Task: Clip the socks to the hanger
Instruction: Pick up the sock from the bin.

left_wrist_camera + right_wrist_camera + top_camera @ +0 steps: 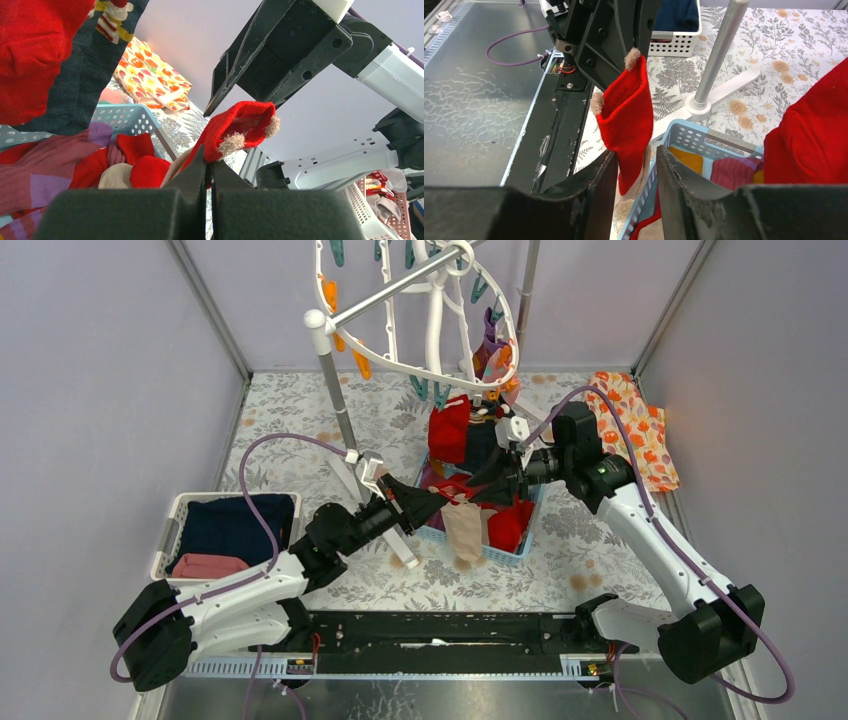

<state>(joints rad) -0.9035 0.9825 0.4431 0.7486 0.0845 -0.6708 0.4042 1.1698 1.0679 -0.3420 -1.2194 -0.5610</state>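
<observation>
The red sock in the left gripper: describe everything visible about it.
The red sock is bright red, soft knit-looking fabric, with two fuzzy tan tufts at its open cuff. The left gripper is shut on it near the cuff, so its body hangs slack, over the edge of the blue basket. Its cuff end is at the fingers of the right gripper, whose jaws stand apart on either side, not yet clamped.

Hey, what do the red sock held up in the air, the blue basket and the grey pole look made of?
Red sock: soft knit fabric, matte, with fuzzy beige tufts at the cuff. Blue basket: probably moulded plastic, smooth, its wall pierced with rows of holes. Grey pole: likely metal, judging by its even satin sheen.
</observation>
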